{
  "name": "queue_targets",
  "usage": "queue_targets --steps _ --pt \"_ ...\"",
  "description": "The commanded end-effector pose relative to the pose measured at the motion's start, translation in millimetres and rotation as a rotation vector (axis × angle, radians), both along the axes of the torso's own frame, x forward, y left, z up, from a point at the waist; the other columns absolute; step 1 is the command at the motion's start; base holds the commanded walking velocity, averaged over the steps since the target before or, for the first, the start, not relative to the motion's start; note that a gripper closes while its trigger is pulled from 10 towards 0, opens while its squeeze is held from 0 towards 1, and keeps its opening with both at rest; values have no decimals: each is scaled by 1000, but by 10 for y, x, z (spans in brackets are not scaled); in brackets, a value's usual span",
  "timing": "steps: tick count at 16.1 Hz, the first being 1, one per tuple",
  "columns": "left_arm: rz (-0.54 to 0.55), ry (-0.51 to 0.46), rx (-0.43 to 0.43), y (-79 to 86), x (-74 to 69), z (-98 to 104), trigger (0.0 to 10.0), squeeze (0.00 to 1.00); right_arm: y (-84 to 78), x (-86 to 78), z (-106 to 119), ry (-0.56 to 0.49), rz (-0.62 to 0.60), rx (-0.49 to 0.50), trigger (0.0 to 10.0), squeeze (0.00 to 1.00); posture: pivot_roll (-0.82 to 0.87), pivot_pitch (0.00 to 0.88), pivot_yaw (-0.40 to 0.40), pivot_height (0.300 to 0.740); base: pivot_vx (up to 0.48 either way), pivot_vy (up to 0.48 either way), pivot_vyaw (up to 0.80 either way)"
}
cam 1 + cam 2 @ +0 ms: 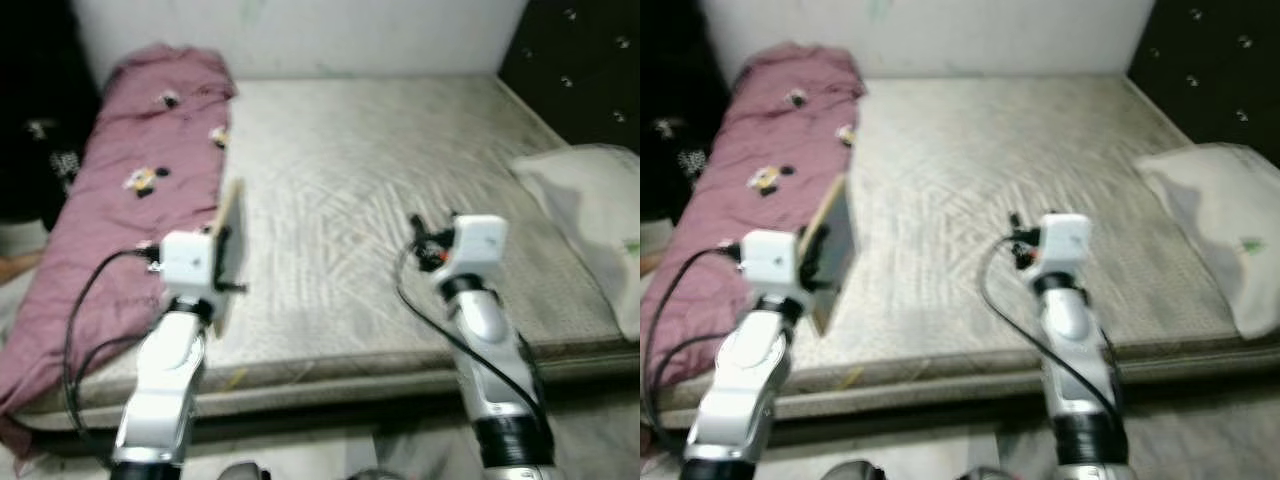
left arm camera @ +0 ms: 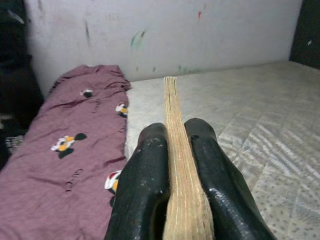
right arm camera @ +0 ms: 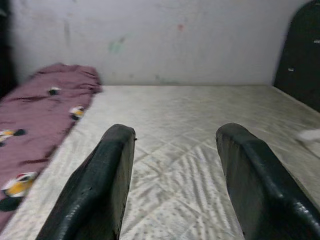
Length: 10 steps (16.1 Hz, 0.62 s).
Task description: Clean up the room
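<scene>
From the head camera, a bare mattress [image 1: 380,200] fills the middle of the scene, with a pink blanket [image 1: 130,200] bunched along its left edge and a white pillow [image 1: 590,210] lying at its right edge, next to a dark tufted headboard [image 1: 580,70]. A pale wall [image 1: 300,35] runs behind the mattress's far edge. The left gripper [image 1: 232,262] is raised over the near left part of the mattress, just beside the blanket, and holds a thin tan board [image 1: 229,240] on edge, upright. The right gripper [image 1: 425,240] is raised over the near middle of the mattress, well apart from the pillow; the blur here hides how its fingers stand. The right eye shows the same layout, the board [image 1: 832,245] again standing on edge at the blanket's border. In the left wrist view, the two black fingers [image 2: 145,180] are closed tight on the board [image 2: 177,150], one on each flat face, its narrow edge running away toward the wall, with the blanket [image 2: 70,165] on one side and the mattress [image 2: 260,115] on the other. In the right wrist view, the fingers [image 3: 105,185] stand wide apart with nothing between them, above the mattress [image 3: 190,145], the blanket [image 3: 35,115] along its far side edge.
</scene>
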<state>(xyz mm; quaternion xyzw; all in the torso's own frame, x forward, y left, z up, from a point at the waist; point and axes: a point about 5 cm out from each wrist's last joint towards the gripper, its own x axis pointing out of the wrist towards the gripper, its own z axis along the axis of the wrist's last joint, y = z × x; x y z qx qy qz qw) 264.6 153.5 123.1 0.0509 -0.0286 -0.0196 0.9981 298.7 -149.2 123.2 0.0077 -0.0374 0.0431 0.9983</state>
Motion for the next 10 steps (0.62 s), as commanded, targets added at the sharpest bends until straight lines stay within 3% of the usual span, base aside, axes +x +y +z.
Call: queue_targets --steps 1,4,10 --pt "37 -61 13 5 17 107 10000 0 -35 10 39 -10 -5 -8 10000 0 -60 0 9 740 0 0 0" --pt "19 -40 -43 -21 7 76 10000 0 -37 14 41 -8 -6 -6 10000 0 -61 0 8 740 0 0 0" --pt "-25 -85 -34 -20 12 137 10000 0 -48 21 41 -4 -13 2 10000 0 -63 0 8 740 43 0 0"
